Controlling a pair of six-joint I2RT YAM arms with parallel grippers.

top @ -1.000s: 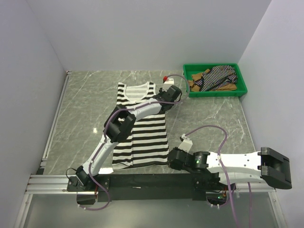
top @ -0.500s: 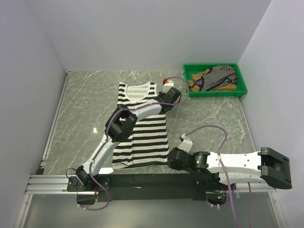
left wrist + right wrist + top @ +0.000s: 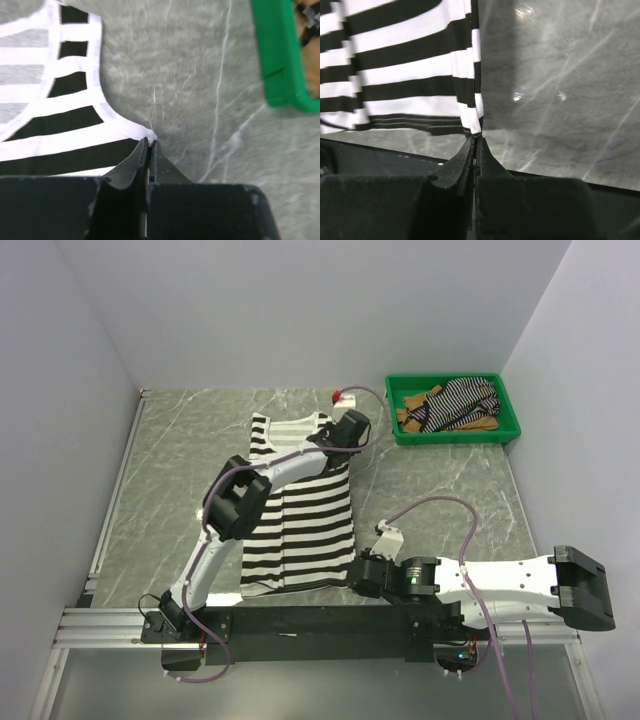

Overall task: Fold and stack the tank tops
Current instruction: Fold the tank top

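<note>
Tabletop seen from above: a soft sleeveless tank top with wide black-and-white stripes (image 3: pixel 295 515) lies spread flat on a grey-green marble-patterned table (image 3: pixel 170 470). It sits left of the middle, with its straps toward the far side and its hem toward the near edge. The left gripper (image 3: pixel 150 143) reaches to the garment's far right side. Its two black fingers are pressed together on the white-bound edge at the bottom of the right armhole, pinching it. The right gripper (image 3: pixel 475 139) sits low at the near right corner of the hem. Its fingers are likewise closed tight on the striped cloth, which rises slightly into the tips. At the far right of the table, well apart from the spread top, stands a green plastic tray (image 3: pixel 455 435). It holds a crumpled tank top with thin black-and-white stripes (image 3: pixel 465 398) and, to its left, a plain tan-brown tank top (image 3: pixel 410 408), bunched together.
</note>
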